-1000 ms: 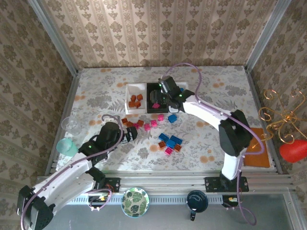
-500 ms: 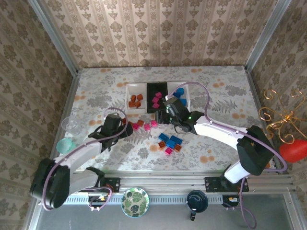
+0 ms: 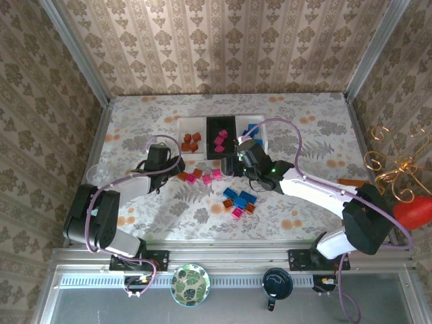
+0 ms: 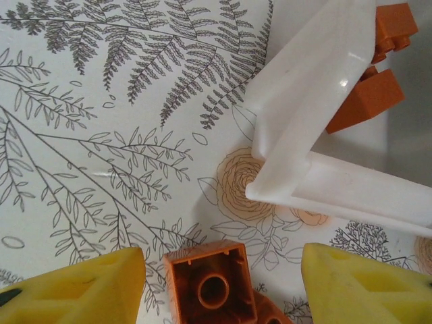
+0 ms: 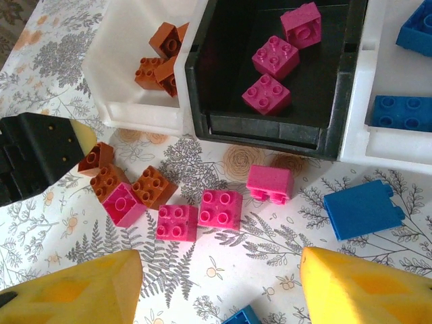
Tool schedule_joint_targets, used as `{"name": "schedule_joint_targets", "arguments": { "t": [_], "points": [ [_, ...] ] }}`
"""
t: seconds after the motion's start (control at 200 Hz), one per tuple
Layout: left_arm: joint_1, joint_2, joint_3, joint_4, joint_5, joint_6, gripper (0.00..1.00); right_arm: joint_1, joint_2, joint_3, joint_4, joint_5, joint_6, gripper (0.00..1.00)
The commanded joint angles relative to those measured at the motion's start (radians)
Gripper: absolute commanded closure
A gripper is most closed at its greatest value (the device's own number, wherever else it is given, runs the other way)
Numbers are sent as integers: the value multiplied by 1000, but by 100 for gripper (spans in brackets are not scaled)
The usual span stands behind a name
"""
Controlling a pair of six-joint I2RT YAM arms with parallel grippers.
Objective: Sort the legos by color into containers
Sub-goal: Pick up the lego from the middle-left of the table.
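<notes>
My left gripper [image 4: 223,287] stands open low over the table, with an upturned orange-brown lego [image 4: 212,287] lying between its yellow fingers and not gripped. Just beyond it is the corner of the left white tray [image 4: 317,135], which holds orange legos [image 4: 368,101]. My right gripper [image 5: 219,283] is open and empty above pink legos [image 5: 220,207] on the table. The black middle tray [image 5: 202,101] holds three pink legos [image 5: 275,57]. Blue legos [image 5: 405,111] lie in the right white tray [image 5: 368,135]. From above, the left gripper [image 3: 174,165] and right gripper [image 3: 228,165] flank the loose row.
A mixed cluster of blue, orange and pink legos [image 3: 239,201] lies nearer the arm bases. A loose blue lego [image 5: 364,208] sits in front of the right tray. The left gripper's black body [image 5: 34,162] is close beside the orange legos [image 5: 154,185].
The left gripper has advanced to the left white tray's corner, over an orange lego. The right gripper has left the black tray and drawn back over the loose pink legos.
</notes>
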Motion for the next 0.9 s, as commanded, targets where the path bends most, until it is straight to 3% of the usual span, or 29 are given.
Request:
{"name": "schedule_joint_targets", "arguments": {
  "t": [0.0,0.255,0.485,0.69,0.895],
  "points": [
    [4,24,15,7,13,26,36,-3,-45,-9,6,44,4,35],
    [5,74,8,-22,-30,18,53,-4,-55,-9,3,53,4,35],
    [13,19,-74,-17,-42,-4,62,-5,-95,-32,10,62,5,35],
    [11,-158,-116,-82,-26,-12,69,-4,-100,-37,9,61,7,35],
    [-40,-386,-31,-242,-56,22,66,-6,-128,-69,23,68,17,35]
  ]
}}
